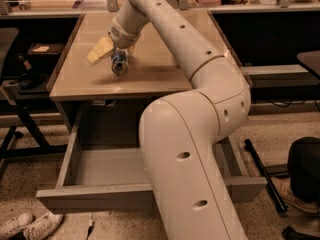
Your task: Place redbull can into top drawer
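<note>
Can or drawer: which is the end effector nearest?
The redbull can, up on the table, right beside the end effector. The top drawer stands open well below it.

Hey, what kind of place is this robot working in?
Probably a lab or office workspace: a desk-like table with its top drawer open, cluttered benches along the back, black chairs at the sides. The gripper is over the table's left part, at the redbull can.
</note>
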Controlling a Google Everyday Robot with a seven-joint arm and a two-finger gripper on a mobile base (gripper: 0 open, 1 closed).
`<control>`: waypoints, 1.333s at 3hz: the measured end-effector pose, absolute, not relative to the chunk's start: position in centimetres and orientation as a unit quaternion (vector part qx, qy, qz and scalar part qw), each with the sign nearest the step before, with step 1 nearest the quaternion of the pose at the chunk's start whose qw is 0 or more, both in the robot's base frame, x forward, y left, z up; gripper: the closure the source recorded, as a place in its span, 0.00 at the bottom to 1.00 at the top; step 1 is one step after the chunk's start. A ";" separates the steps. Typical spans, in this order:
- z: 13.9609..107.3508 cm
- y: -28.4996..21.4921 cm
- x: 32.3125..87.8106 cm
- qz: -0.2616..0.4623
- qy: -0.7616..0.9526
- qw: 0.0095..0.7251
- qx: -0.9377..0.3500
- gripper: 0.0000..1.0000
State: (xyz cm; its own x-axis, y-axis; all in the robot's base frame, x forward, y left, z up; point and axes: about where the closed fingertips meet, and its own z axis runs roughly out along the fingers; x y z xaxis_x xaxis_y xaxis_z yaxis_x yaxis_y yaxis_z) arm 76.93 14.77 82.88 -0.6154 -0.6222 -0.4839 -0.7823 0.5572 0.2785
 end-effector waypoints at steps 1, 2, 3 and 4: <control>82.8 14.8 76.9 0.239 0.866 0.167 -0.405 0.18; 82.8 14.8 76.9 0.239 0.866 0.167 -0.405 0.41; 82.8 14.8 76.9 0.239 0.866 0.167 -0.405 0.64; 82.8 14.8 76.9 0.239 0.866 0.167 -0.405 0.88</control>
